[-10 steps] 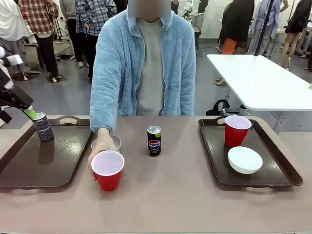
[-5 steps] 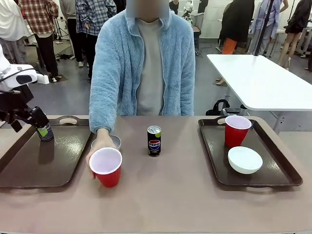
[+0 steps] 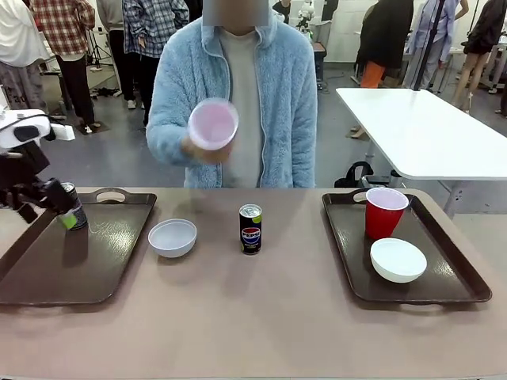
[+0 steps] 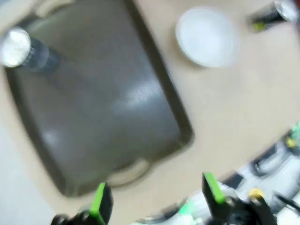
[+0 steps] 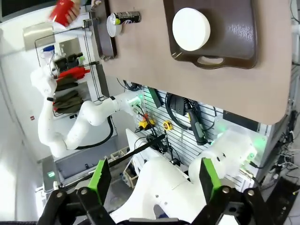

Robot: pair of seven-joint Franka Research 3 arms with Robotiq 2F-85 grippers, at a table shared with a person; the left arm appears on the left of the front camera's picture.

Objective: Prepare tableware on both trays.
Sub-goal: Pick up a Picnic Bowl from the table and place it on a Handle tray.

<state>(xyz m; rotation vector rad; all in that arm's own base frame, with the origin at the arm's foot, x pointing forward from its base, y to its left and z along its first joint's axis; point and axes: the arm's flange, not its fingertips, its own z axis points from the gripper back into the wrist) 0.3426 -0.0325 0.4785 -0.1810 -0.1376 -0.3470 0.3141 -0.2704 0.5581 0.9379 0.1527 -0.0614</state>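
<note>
While the person's hand [image 3: 200, 147] holds one red cup [image 3: 213, 123] at chest height, mouth toward the camera:
- left gripper [image 4: 154, 190]: jaws wide, empty, clear of the dark can [image 3: 74, 207] standing at the left tray's [image 3: 87, 269] far corner.
- right gripper [image 5: 153, 176]: jaws wide, empty.
- white bowl [image 3: 173, 236], Pepsi can [image 3: 250, 229]: on the tabletop between the trays.
- right tray [image 3: 451, 281]: second red cup [image 3: 384, 212], second bowl [image 3: 398, 259].
- Change: a second ago the raised cup stood on the table before the bowl.

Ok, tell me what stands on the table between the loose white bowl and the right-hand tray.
The Pepsi can stands upright between the bowl and the right tray; the front view shows it.
</note>
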